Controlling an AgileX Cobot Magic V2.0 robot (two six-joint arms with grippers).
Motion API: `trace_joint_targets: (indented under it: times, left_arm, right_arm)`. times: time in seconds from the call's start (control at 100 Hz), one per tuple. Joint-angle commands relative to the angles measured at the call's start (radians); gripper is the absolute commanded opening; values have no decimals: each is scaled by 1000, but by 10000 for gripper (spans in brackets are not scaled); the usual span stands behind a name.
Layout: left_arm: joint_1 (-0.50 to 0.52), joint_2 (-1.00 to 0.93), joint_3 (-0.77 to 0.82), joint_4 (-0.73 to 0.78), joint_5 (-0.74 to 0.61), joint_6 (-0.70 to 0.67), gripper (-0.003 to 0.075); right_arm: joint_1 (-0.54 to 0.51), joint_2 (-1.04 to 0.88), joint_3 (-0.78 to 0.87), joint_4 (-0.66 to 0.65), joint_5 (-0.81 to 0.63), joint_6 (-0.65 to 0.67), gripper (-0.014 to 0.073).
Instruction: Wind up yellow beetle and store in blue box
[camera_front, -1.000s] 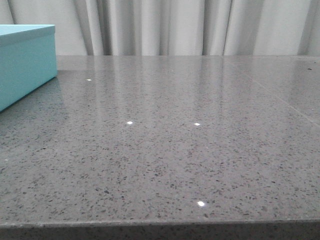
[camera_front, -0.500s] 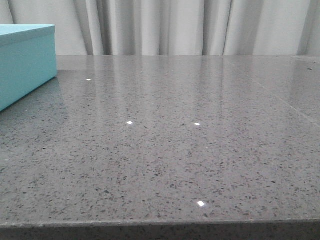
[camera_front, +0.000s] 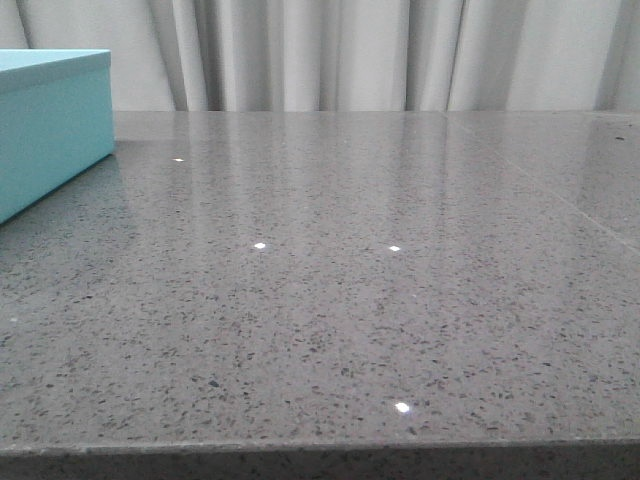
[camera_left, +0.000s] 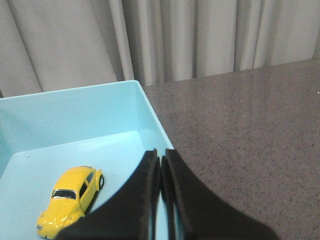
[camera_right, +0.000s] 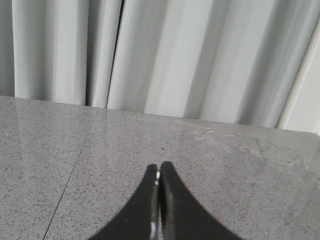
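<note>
Left wrist view, nearest first: left end effector (camera_left: 161, 162) with its two black fingers pressed together, nothing between them, hanging above the corner of the blue box (camera_left: 150, 107). Just beyond and to one side, the yellow beetle (camera_left: 70, 200) lies on the box floor, upright on its wheels, apart from the walls and not touching the fingers. Past the box wall, grey speckled surface (camera_left: 240, 135), then pale curtain (camera_left: 175, 35).

Right wrist view: right end effector (camera_right: 159, 175) also closed tight on nothing, poised over bare speckled surface; curtain folds behind.

Front view: surface edge nearest, glossy with small light spots. The blue box sits at the far left, cut off by the frame edge, its interior hidden from this angle. Neither arm shows here. Curtain at the back.
</note>
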Motion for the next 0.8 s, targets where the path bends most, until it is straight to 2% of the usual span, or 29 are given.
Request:
trace_joint_targets:
  times: [0.0,0.09,0.16,0.24,0.34,0.46,0.79]
  left_arm:
    - [-18,2,-24,176,-40,-192,-20]
    - [-26,-14,-24,443,-40,-483,-20]
    - [-27,-33,-18,622,-42,-659,-20]
    - [-27,-62,4,791,-72,-795,-20]
    - [-27,-111,53,927,-159,-935,-20]
    - [-27,-178,128,973,-234,-975,-20]
    - [-27,-350,308,1079,-258,-979,-20]
  right_arm:
    - [-7,9,-25,-63,-19,-2,-115]
    - [-7,9,-25,-63,-19,-2,-115]
    - [-7,9,-25,-63,-19,-2,-115]
    - [-7,9,-25,-63,-19,-2,-115]
    - [-7,9,-25,-63,-19,-2,-115]
    - [-7,9,-25,-63,-19,-2,-115]
    - [-7,9,-25,-63,-19,-2,-115]
